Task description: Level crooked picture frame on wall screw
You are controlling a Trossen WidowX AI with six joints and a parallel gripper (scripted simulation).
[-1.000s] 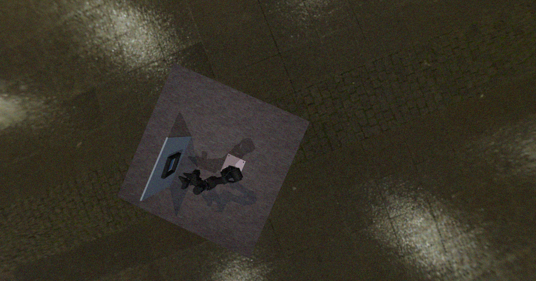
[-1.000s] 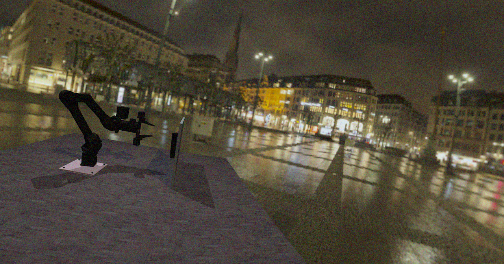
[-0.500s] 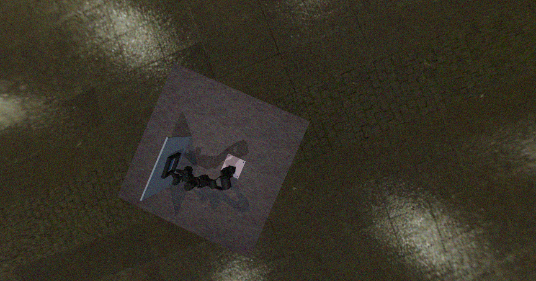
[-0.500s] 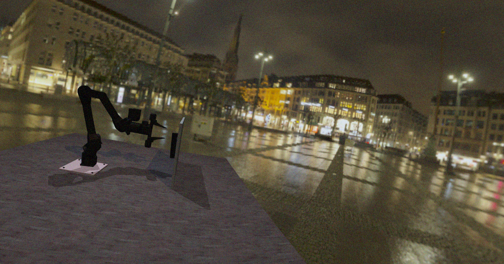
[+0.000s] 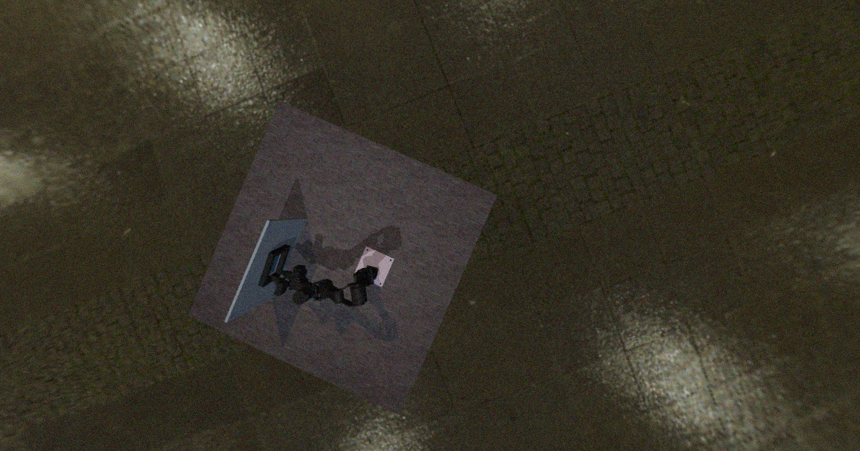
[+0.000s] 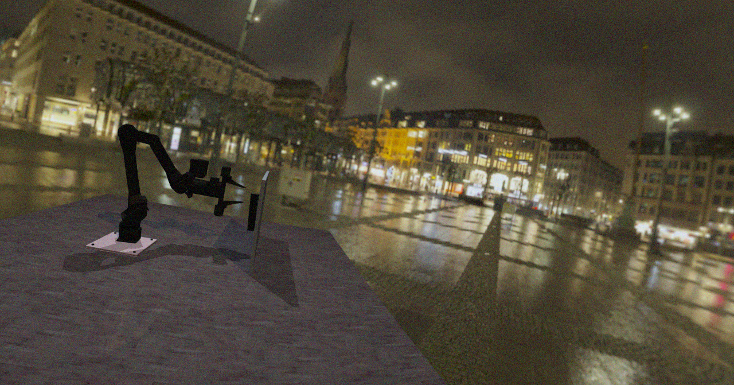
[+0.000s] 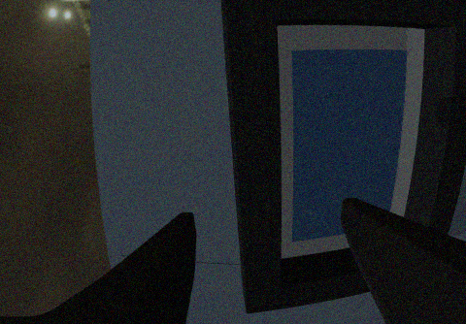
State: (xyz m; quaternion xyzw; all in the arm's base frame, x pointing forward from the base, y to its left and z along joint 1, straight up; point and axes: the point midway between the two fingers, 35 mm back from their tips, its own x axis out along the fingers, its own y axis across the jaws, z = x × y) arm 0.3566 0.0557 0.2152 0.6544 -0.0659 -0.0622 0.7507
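Observation:
The picture frame (image 5: 275, 263) (image 6: 252, 212) (image 7: 252, 130) has a dark border, a pale mat and a blue picture. It hangs on the grey-blue wall panel (image 5: 249, 283) (image 6: 260, 202) (image 7: 155, 111). In the wrist view its edges look slightly skewed. The screw and the notched strip are hidden behind it. My gripper (image 5: 271, 279) (image 6: 239, 193) (image 7: 270, 217) is open and empty. It points at the frame from a short way in front, and its fingers stand apart from the frame. In the wrist view one finger lies over the bare wall and the other over the frame's inner corner.
The wall panel stands upright on a grey table (image 5: 361, 177) (image 6: 153, 306). The arm's white base plate (image 5: 377, 263) (image 6: 120, 244) lies behind the gripper. The table edge drops to wet paving beyond the panel.

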